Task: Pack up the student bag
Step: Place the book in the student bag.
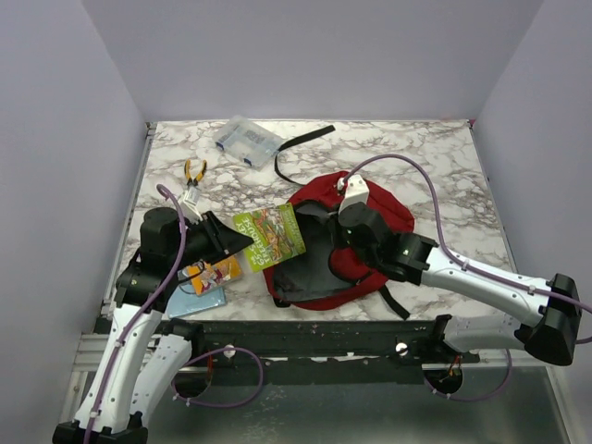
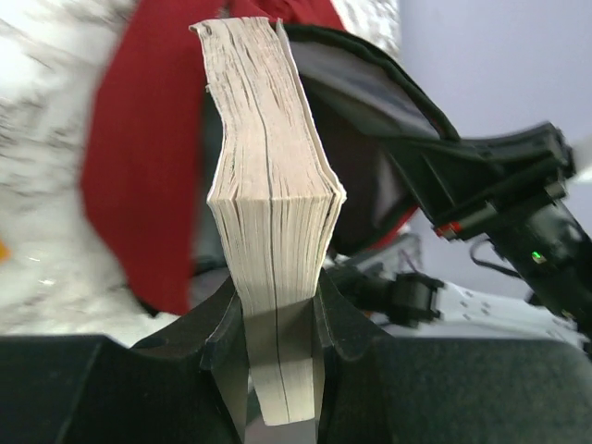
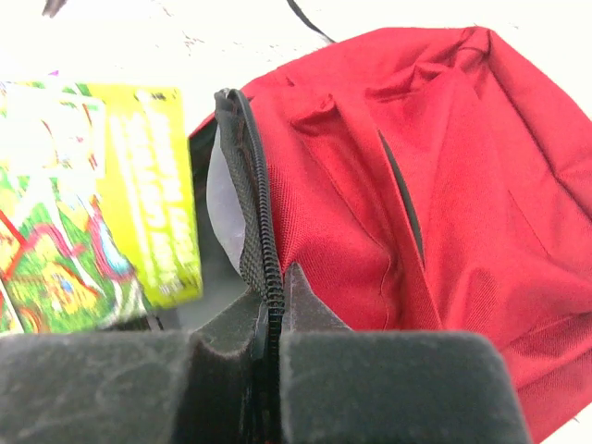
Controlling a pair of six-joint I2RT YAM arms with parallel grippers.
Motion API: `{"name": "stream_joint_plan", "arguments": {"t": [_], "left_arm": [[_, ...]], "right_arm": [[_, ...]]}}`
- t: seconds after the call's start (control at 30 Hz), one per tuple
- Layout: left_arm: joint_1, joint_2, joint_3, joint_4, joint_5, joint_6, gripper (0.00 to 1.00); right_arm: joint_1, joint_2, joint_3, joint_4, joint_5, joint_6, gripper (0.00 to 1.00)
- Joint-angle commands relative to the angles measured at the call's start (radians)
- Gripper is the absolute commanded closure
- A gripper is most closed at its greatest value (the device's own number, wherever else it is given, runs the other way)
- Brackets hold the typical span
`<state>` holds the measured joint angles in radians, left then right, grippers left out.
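Note:
The dark red student bag (image 1: 384,208) lies on the marble table (image 1: 435,157), its mouth open toward the left. My right gripper (image 1: 344,233) is shut on the bag's black zip edge (image 3: 252,222) and holds the opening up. My left gripper (image 1: 242,240) is shut on a thick paperback book with a green and yellow cover (image 1: 270,236). The book hangs just left of the bag's mouth. In the left wrist view its page edge (image 2: 268,185) points at the open bag (image 2: 139,166). The cover also shows in the right wrist view (image 3: 92,203).
A clear plastic box (image 1: 245,141) and a black strap (image 1: 301,143) lie at the back. Orange-handled pliers (image 1: 193,172) lie at the left. An orange packet (image 1: 211,274) and a light blue flat item (image 1: 203,298) lie under my left arm, near the front edge.

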<state>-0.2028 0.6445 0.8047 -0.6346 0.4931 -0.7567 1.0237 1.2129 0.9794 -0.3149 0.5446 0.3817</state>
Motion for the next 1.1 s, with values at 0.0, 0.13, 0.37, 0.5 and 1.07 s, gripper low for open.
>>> {"name": "stream_joint_plan", "arguments": {"t": [0.0,0.13,0.37,0.5,1.07], "left_arm": [[0.006,-0.066,-0.077,0.145,0.223,-0.202,1.00],[0.005,-0.106,-0.115,0.162,0.213,-0.287,1.00],[0.004,-0.162,-0.266,0.279,0.217,-0.478,1.00],[-0.023,-0.151,-0.344,0.363,0.182,-0.537,1.00],[-0.505,0.074,-0.418,0.805,-0.552,-0.796,1.00]], "right_arm": [[0.001,-0.035,-0.013,0.141,-0.016,0.061,0.99],[-0.032,-0.015,0.010,0.116,0.002,0.118,0.99],[-0.038,-0.058,0.003,0.143,0.037,0.218,0.99],[-0.039,-0.107,-0.040,0.221,0.047,0.226,0.99],[-0.038,-0.158,-0.053,0.264,-0.015,0.320,0.99]]}}
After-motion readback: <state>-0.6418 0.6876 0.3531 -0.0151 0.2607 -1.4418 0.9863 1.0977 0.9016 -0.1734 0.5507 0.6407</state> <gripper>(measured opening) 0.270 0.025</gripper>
